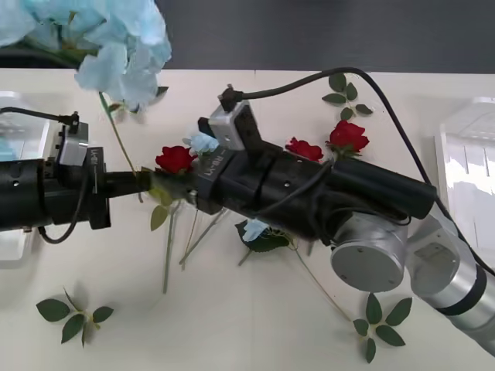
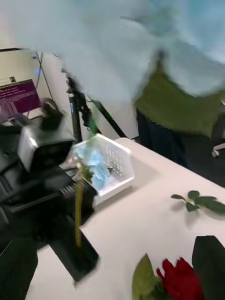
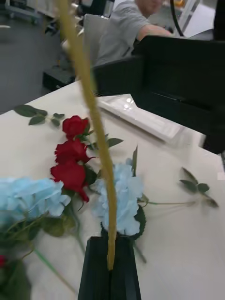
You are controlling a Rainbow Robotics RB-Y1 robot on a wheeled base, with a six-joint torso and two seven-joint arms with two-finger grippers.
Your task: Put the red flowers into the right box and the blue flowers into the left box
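Blue flower held high over the surface's far left

Left end effector [image 1: 143,184] clamped on the blue flower [image 1: 116,42] stem; right end effector [image 1: 174,185], fingers wide open, meets it mid-surface [image 1: 232,325].

- We note the tabletop [image 1: 255,340]: smooth, matt, cream.
- The blue flowers [image 1: 116,39]: soft cloth-like petals, matt.
- The red flowers [image 1: 176,159]: velvety cloth look.
- The left box [image 2: 117,161]: translucent white plastic, slightly glossy.
- The right box [image 1: 464,154]: same plastic.
- Left gripper [image 3: 111,269] fingers: matt black.
- Leaf sprigs [image 1: 73,315]: matt green, plastic-like.
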